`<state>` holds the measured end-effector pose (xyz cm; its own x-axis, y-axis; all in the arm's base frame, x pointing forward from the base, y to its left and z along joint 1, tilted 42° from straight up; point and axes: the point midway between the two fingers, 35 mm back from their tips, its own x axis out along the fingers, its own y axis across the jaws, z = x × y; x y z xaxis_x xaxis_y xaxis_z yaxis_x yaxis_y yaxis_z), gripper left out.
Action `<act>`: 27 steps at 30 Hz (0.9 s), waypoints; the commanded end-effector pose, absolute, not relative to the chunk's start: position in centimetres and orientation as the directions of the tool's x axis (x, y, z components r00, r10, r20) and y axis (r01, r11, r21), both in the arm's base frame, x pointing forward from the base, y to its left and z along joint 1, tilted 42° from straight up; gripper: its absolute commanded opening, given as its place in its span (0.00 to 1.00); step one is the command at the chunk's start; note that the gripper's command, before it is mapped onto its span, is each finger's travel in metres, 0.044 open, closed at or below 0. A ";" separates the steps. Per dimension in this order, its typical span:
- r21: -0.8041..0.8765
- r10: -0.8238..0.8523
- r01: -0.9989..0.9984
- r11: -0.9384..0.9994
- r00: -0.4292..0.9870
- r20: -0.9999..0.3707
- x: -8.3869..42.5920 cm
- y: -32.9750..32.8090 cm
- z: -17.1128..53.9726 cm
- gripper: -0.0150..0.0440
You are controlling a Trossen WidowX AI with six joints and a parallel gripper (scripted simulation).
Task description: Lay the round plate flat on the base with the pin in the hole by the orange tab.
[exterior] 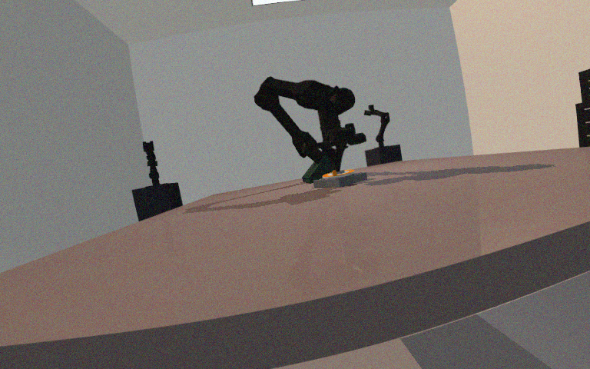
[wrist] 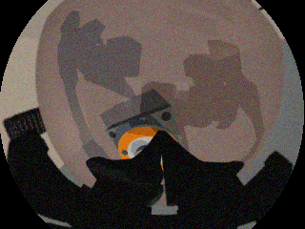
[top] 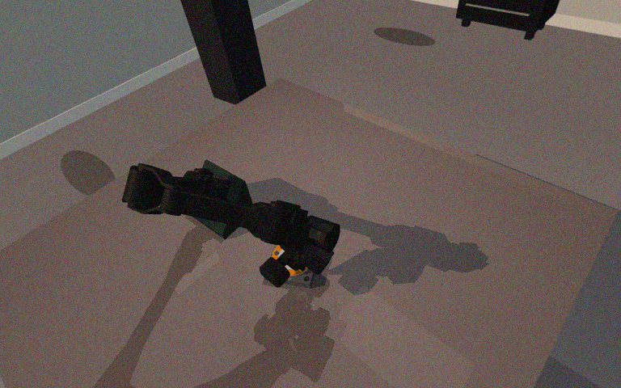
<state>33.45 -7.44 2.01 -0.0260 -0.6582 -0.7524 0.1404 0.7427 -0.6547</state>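
Gripper: the gripper (wrist: 163,147) was pressed together on nothing, its tip down on the plate's top face.
Plate: the orange round plate (wrist: 130,143) sat on the grey base (exterior: 339,179) on the tabletop (exterior: 304,260), mostly hidden under the arm in the top view.
Pin and hole: too small to tell whether they lined up.
Step in hand: probably nudging the plate round the post with the closed tip.
Doing it well: push lightly and off-centre, turn slowly so the hole does not overshoot, then lift straight off.
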 end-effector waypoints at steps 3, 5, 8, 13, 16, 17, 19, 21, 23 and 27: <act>-0.661 -0.664 0.139 0.737 -0.036 -0.747 32.8 -8.3 2.4 0.25; -0.661 -0.664 0.139 0.737 -0.036 -0.747 32.7 -8.4 2.5 0.25; -0.662 -0.664 0.139 0.737 -0.037 -0.747 32.5 -8.5 2.6 0.25; -0.662 -0.664 0.138 0.737 -0.037 -0.747 32.3 -8.8 2.8 0.25; -0.662 -0.664 0.138 0.737 -0.037 -0.747 32.0 -8.9 3.0 0.25; -0.662 -0.664 0.138 0.737 -0.037 -0.747 31.9 -8.9 3.0 0.25; -0.662 -0.664 0.138 0.737 -0.037 -0.747 31.8 -9.0 3.1 0.25; -0.662 -0.664 0.138 0.737 -0.037 -0.747 31.6 -9.1 3.2 0.25; -0.662 -0.664 0.138 0.737 -0.037 -0.747 31.5 -9.2 3.3 0.25; -0.662 -0.664 0.138 0.737 -0.037 -0.747 31.2 -9.3 3.4 0.25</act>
